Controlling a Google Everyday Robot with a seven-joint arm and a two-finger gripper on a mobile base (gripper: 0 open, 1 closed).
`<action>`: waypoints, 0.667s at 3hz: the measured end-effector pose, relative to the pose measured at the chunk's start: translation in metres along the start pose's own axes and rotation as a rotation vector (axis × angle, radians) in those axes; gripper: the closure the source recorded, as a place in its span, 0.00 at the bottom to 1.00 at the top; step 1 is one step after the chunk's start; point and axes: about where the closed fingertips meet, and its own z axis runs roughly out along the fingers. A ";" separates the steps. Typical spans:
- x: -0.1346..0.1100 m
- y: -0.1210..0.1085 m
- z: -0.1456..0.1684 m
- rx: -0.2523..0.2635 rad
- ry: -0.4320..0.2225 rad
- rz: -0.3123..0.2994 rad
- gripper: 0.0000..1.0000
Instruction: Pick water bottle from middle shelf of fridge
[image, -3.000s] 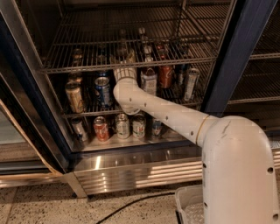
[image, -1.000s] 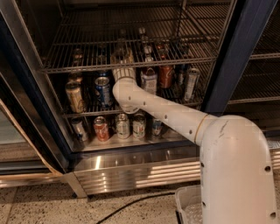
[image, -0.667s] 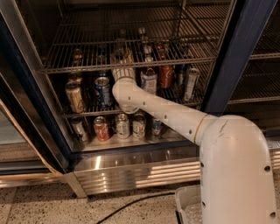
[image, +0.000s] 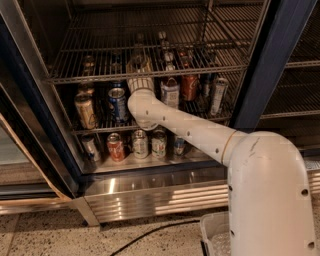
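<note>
Above middle shelf (image: 100, 129), jaws hover by one bottle (image: 139, 62).

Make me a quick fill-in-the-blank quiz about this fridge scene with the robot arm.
1. The arm enters from the lower ____ of the view.
2. The gripper is inside the fridge, above and right of the ____ can.
3. The white-capped bottle just right of the gripper carries a ____ label.
Missing words: right; blue; white.
</note>
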 end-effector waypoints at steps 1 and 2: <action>-0.002 -0.002 -0.006 0.008 0.001 0.014 1.00; -0.015 -0.001 -0.031 -0.003 -0.029 0.046 1.00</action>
